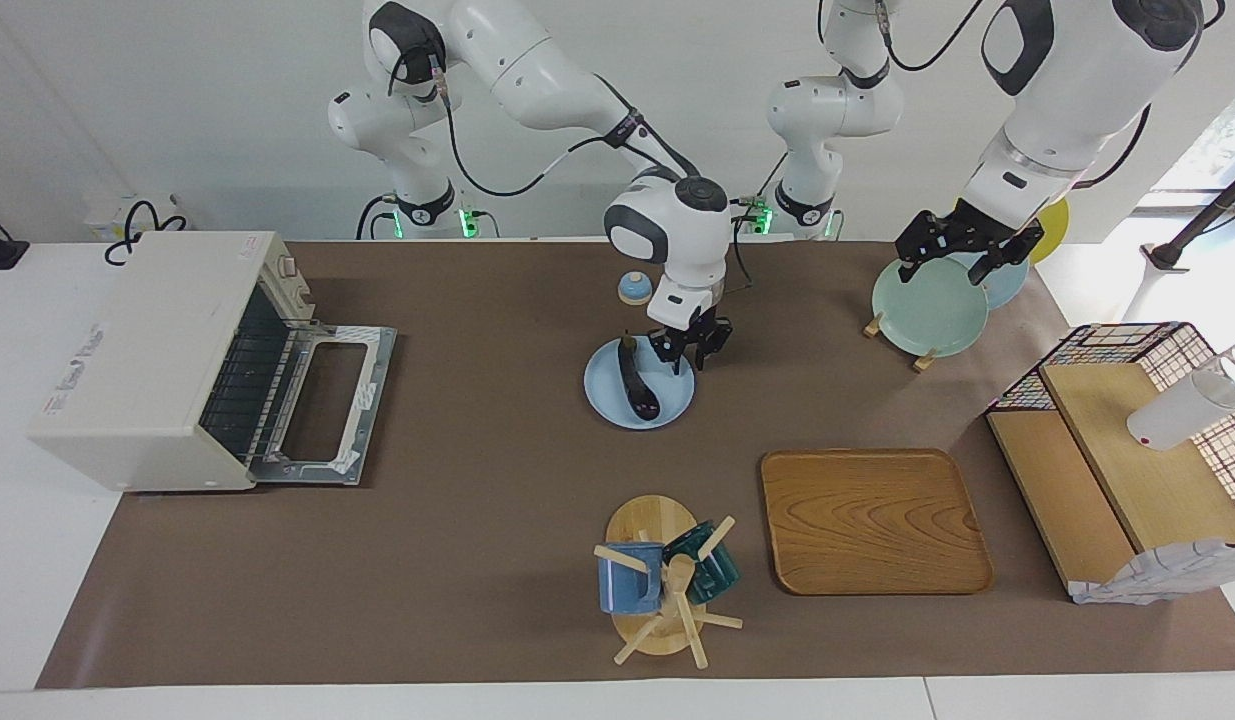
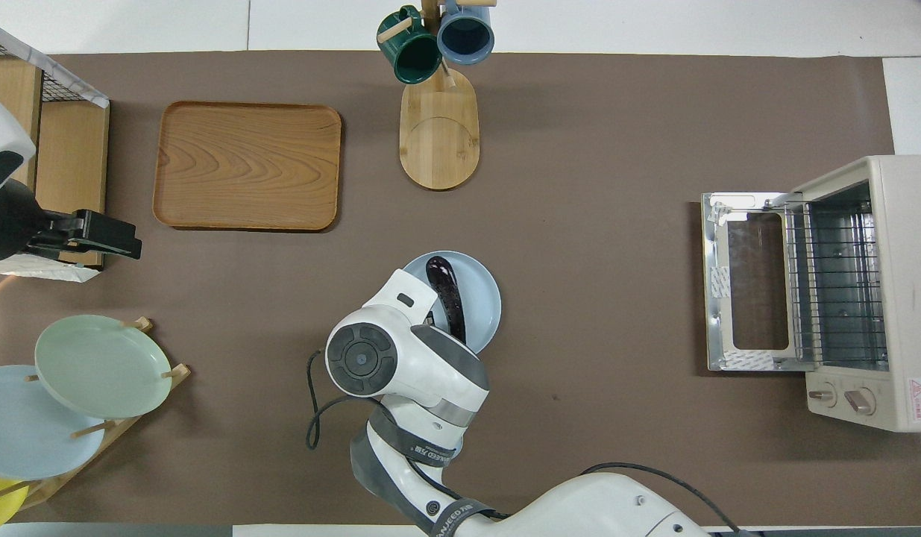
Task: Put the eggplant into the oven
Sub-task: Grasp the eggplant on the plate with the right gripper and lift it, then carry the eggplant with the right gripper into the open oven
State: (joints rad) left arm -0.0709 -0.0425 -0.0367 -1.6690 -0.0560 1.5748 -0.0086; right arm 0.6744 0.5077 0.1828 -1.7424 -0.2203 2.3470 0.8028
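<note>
Facing view, item one: your right gripper (image 1: 689,352) hangs low over the robot-side rim of the pale blue plate (image 1: 672,405), wrist pitched down, fingers parted and holding nothing. The eggplant (image 1: 637,385) lies on that plate just beside the fingertips; you cannot tell whether they touch it. Item two: your left gripper (image 1: 962,245) waits raised over the green plate (image 1: 927,305) in the plate rack, fingers spread. Item three: the oven (image 1: 142,360) stands at the right arm's end, door (image 1: 322,400) folded flat, bare mat between it and the plate. Both views show the oven's wire rack (image 2: 837,276); in the overhead view the right arm hides its own gripper.
</note>
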